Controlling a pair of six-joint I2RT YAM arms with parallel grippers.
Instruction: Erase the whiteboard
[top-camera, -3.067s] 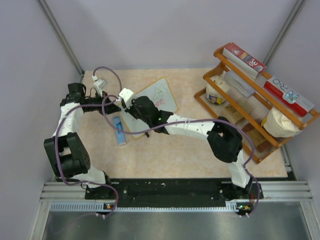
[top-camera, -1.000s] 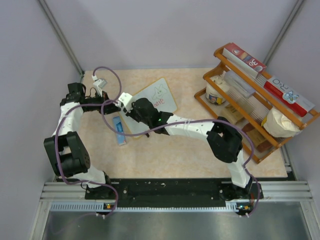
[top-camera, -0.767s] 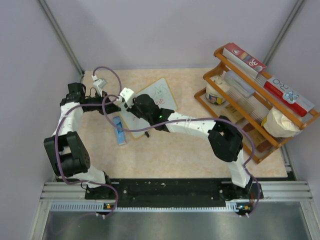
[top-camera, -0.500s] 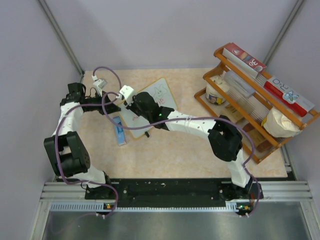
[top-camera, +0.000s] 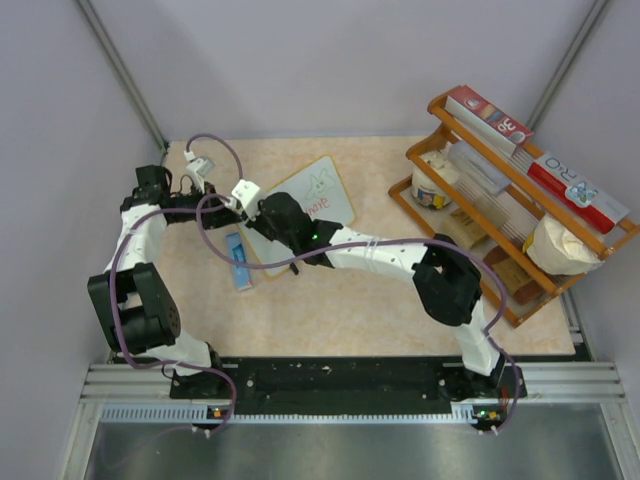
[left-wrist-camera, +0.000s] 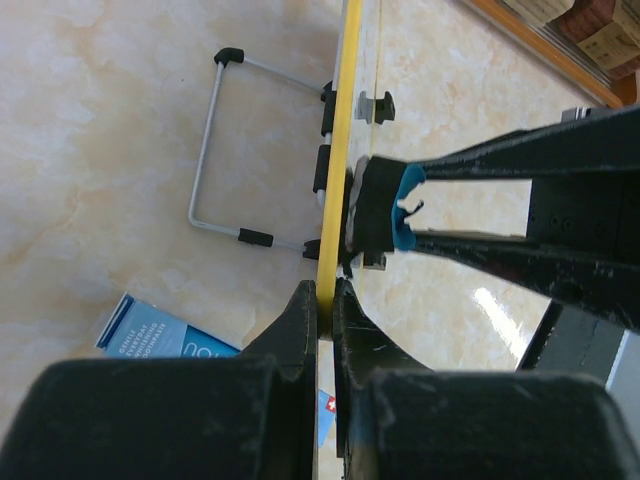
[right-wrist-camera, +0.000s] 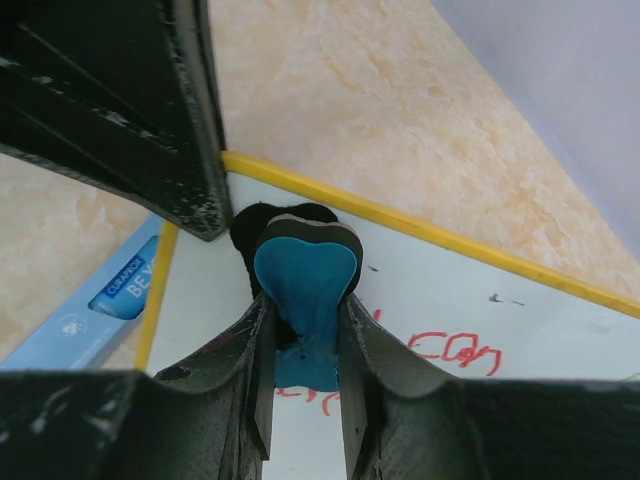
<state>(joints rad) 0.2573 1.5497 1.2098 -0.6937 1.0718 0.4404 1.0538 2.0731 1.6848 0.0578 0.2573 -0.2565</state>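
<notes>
Whiteboard (top-camera: 325, 190) sits left of table centre, tilted up on its wire stand (left-wrist-camera: 205, 170), drawing side toward the right arm; a blue toothpaste box (top-camera: 238, 259) lies flat just beside its near-left corner.

Left gripper (left-wrist-camera: 322, 300): jaws narrow, pinched onto the board's yellow frame edge, bracing it.
Right gripper (right-wrist-camera: 303, 320): jaws clamped on the blue eraser (right-wrist-camera: 305, 270), its dark felt face pressed to the board near the upper-left corner; red writing (right-wrist-camera: 440, 350) remains just right of the pad.

Step in hand, as I judge it: wiping. To do it well, hold the felt flat on the surface; sweep across the red marks in overlapping passes; press lightly, since the board rests only on a thin stand; let the left pinch take the push so the board does not swing or slide.

Containers: wooden rack (top-camera: 520, 315) at far right, well apart from the work; it holds a white tub (top-camera: 430, 190), red-and-white boxes (top-camera: 488, 117) on the top rail and a pale bag (top-camera: 562, 245); contents of tub and bag cannot be told.
</notes>
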